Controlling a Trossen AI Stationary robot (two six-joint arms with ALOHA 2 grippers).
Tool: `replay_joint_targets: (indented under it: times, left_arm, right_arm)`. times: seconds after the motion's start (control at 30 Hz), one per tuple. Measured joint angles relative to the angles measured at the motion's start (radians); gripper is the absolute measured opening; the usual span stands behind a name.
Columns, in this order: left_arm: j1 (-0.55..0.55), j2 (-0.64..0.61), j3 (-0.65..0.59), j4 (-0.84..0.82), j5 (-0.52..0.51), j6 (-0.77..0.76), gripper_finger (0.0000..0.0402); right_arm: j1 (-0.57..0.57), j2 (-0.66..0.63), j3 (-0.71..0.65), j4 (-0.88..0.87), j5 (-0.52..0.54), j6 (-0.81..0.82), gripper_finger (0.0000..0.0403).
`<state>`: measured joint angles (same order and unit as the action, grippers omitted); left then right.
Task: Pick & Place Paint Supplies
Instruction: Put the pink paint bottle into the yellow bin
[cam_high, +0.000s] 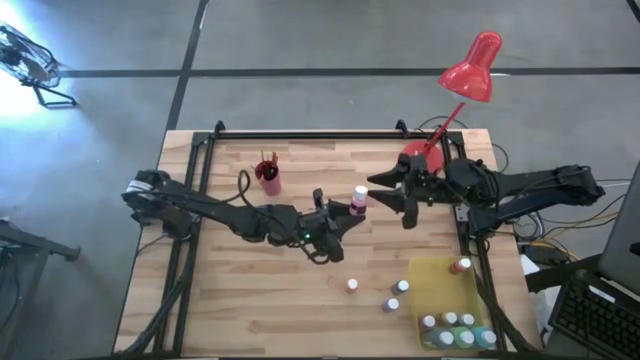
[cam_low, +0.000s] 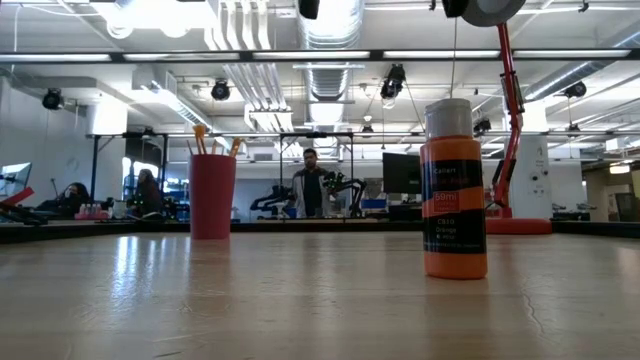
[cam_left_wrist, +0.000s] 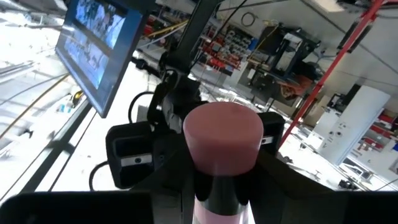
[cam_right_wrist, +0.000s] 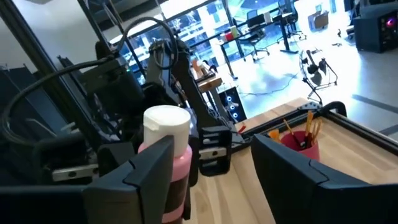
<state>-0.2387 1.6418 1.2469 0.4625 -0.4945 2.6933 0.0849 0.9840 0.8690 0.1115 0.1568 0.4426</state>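
While my left gripper (cam_high: 345, 216) clamps the upright pink bottle (cam_high: 359, 199) low, I see it partly behind my right gripper's (cam_high: 392, 194) left finger.

Bottles (cam_high: 352, 285), eleven or so: one pink bottle (cam_high: 358, 200) aloft; three loose on table (cam_high: 250, 310); one white-capped on tray (cam_high: 435, 285); about six clustered at tray's end. One cup (cam_high: 268, 177); brushes (cam_low: 200, 133) within, number unclear. One lamp (cam_high: 470, 70).
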Motion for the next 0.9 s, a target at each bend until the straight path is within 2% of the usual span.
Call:
replay_joint_targets:
  times: [0.2, 0.6, 0.9]
  left_arm:
    - [0.000, -0.001, 0.000, 0.002, -0.009, -0.001, 0.0108]
    - [0.002, 0.003, -0.005, -0.017, -0.002, -0.017, 0.0106]
    - [0.003, 0.004, -0.004, -0.017, -0.005, -0.020, 0.0106]
  right_arm:
    - [-0.001, 0.024, 0.031, -0.002, -0.006, -0.002, 0.0227]
    - [0.000, 0.010, 0.043, 0.036, -0.136, 0.017, 0.0280]
    - [-0.001, 0.033, 0.041, 0.008, -0.071, 0.007, 0.0288]
